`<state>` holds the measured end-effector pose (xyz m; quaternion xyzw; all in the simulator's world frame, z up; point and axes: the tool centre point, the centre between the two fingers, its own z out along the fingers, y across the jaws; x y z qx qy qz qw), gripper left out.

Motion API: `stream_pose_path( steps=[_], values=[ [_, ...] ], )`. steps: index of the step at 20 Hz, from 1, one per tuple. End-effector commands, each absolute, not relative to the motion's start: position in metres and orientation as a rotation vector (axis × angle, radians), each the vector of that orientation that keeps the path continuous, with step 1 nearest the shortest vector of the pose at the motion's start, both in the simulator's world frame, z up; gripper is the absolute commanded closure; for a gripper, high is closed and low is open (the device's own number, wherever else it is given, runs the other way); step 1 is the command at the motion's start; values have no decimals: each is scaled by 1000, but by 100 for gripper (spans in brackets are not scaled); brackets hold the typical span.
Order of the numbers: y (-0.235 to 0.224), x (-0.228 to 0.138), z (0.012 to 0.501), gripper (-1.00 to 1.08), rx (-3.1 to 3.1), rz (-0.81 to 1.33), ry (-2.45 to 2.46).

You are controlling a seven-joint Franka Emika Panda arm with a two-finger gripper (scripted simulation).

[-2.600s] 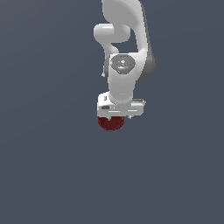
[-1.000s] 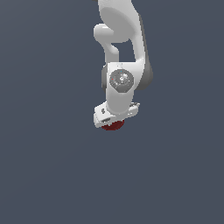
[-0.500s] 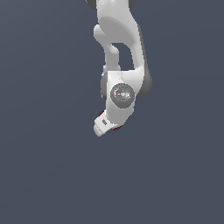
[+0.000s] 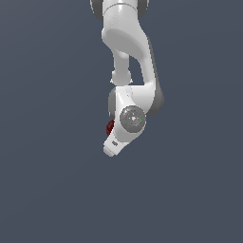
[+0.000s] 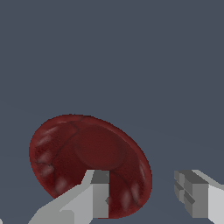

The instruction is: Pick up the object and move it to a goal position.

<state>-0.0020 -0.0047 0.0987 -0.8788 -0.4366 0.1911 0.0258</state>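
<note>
Change: your arm (image 4: 128, 42) has swung, hiding most of the bowl (image 4: 110, 126).
Gripper (image 5: 142, 192): fingers apart, one in front of the bowl; hold unclear.

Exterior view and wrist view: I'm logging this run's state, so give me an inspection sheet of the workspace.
Surface: plain dark grey-blue ground, featureless.
Job's things: dark red bowl, mostly hidden behind the wrist in the exterior view; no goal marker seen.
Clutter: nothing seen.
Grippers: gripper with one finger in front of the object, the other clear of it; grasp cannot be judged.
Cables: nothing seen.
Surroundings: white arm with grey round joint cap; nothing else seen.
</note>
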Motion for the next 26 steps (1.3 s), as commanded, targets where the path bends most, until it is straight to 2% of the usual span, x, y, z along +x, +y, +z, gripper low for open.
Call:
stream_pose_path(
  steps=[1, 12, 26],
  values=[
    [-8, -2, 94, -20, -2649, 625, -1434],
    [-21, -2, 78, -20, -2395, 728, -1682],
    [-26, -4, 72, -20, -2319, 752, -1741]
  ],
)
